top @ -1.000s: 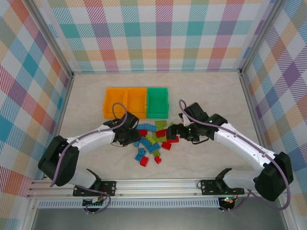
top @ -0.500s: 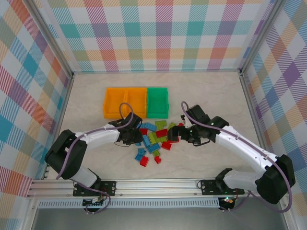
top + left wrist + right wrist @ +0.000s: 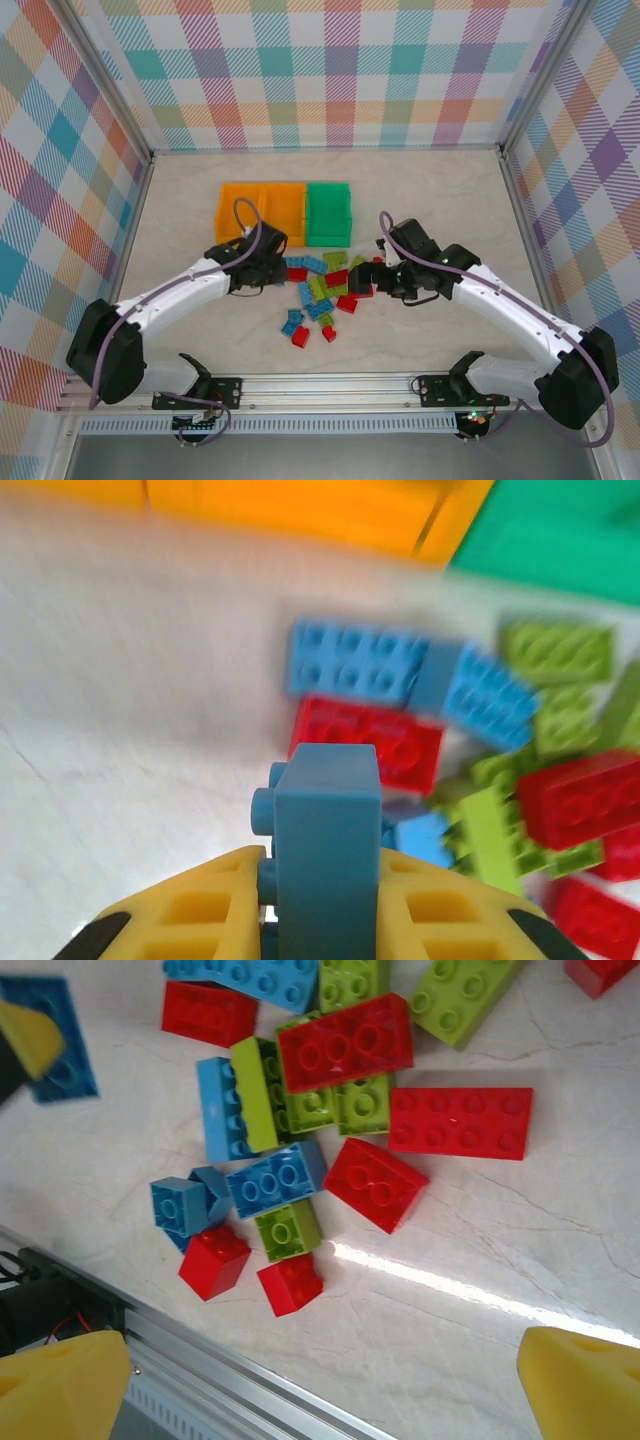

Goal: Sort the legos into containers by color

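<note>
The left hand [image 3: 268, 268] pinches 1 blue lego [image 3: 325, 830] upright between its yellow fingers [image 3: 200, 910], over the counter [image 3: 440, 200] at the left edge of the loose legos [image 3: 322, 292] and near the front wall of the containers [image 3: 260, 238]. The right hand [image 3: 362, 277] hovers over the right side of those bricks with its fingers spread wide apart. The blue, lime green and red pieces lie heaped on the counter just in front of the 3 joined containers, 2 orange on the left and 1 green on the right.

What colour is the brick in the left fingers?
Blue. The brick shows best in the left wrist view, pinched between the yellow fingers.
</note>
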You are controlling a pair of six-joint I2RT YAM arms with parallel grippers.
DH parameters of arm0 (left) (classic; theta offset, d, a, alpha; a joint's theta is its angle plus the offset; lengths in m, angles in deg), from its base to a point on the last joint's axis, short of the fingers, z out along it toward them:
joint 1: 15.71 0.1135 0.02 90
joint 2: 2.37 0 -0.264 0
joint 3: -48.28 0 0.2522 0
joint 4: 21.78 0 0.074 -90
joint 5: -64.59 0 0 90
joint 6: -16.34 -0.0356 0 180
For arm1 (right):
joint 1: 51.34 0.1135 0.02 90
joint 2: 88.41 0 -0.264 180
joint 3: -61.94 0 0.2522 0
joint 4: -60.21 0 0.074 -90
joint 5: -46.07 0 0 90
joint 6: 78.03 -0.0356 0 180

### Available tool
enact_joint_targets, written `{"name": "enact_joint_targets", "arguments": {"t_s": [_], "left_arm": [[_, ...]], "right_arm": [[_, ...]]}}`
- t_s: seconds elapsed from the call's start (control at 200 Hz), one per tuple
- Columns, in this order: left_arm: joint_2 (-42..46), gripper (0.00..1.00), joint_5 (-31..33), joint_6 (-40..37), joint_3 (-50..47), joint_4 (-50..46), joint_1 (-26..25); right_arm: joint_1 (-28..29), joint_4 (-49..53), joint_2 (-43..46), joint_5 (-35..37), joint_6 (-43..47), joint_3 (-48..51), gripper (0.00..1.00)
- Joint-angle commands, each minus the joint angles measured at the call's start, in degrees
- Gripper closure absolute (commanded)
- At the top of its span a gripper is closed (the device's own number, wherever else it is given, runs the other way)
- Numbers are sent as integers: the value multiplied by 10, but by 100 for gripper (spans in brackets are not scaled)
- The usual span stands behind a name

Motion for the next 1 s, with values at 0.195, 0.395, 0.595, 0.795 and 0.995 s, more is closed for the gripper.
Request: {"name": "enact_joint_targets", "arguments": {"t_s": [0.195,0.395,0.595,0.795,0.995], "left_arm": [[-132,90,140,-114,175,26,139],[-250,89,131,-125,263,35,200],[-323,75,73,-133,325,19,232],[-277,57,39,-139,317,34,232],[-168,55,-13,-140,285,25,228]], "right_arm": [[11,-34,24,27,-8,-38,0],[11,-38,50,55,-11,-44,0],[12,-24,72,63,-16,-34,0],[12,-19,99,134,-37,-14,0],[12,-40,113,206,-52,11,0]]}}
